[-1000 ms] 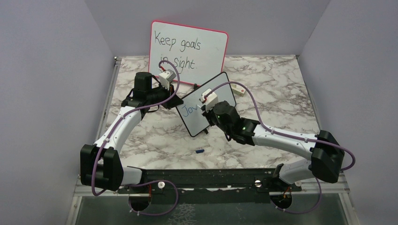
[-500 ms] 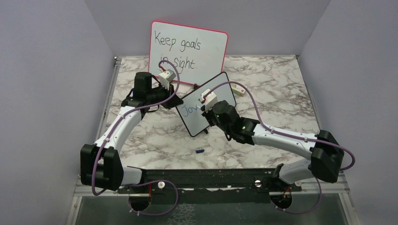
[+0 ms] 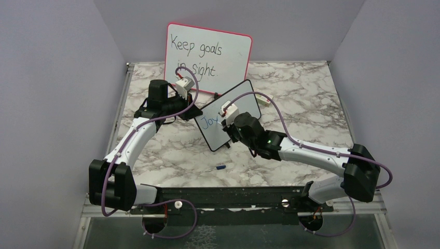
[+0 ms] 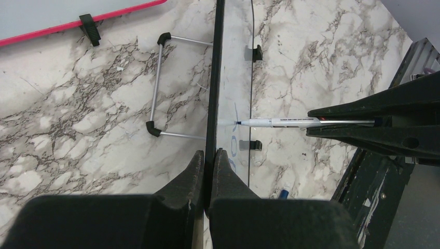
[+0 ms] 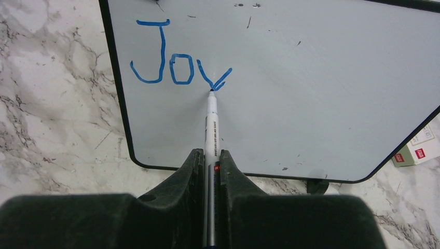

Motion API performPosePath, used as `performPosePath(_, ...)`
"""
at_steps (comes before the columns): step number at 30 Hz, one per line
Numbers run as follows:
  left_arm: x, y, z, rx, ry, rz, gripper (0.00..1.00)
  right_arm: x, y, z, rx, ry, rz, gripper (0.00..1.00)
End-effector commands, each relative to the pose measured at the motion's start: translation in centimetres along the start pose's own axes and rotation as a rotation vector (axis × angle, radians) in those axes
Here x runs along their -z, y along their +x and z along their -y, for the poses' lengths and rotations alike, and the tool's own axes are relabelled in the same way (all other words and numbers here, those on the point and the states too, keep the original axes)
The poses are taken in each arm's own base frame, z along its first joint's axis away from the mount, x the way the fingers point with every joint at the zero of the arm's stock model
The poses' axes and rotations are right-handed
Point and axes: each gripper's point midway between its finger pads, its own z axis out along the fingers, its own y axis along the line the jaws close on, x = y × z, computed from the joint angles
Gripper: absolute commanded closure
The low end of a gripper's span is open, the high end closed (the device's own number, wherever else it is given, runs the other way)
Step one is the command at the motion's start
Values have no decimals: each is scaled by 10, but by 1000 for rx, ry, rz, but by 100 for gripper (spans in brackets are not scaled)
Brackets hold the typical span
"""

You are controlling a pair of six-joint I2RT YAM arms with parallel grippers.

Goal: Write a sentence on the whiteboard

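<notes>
Two grippers attend the small black-framed rectangular whiteboard (image 5: 311, 78), standing on the grey-veined marble table (image 3: 171, 150) in front of the pink-framed whiteboard (image 3: 233, 57). The left gripper (image 4: 208, 153) is clamped on its edge; the right gripper (image 5: 210, 153) is closed around a white marker pen (image 5: 211, 122), tip touching the blue handwritten word (image 5: 176, 67), "Joy".

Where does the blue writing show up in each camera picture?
Top: the blue writing sits mid-picture, on the small board.
Left wrist: board seen edge-on; the writing is faint, low centre.
Right wrist: upper left, reading "Joy", above the pen.
Shared landmark: the board's black frame.
</notes>
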Motion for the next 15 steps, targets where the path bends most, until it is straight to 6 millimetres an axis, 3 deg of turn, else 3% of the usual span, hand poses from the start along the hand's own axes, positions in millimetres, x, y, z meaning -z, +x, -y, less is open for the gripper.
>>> performPosePath(1,-5,32,-19,24,-85,-103,100,-1,4,-6,-7,-36,-29,99)
performPosePath(15,-5,32,-19,25,-86,-104,100,3,6,-15,-8,-90,-35,100)
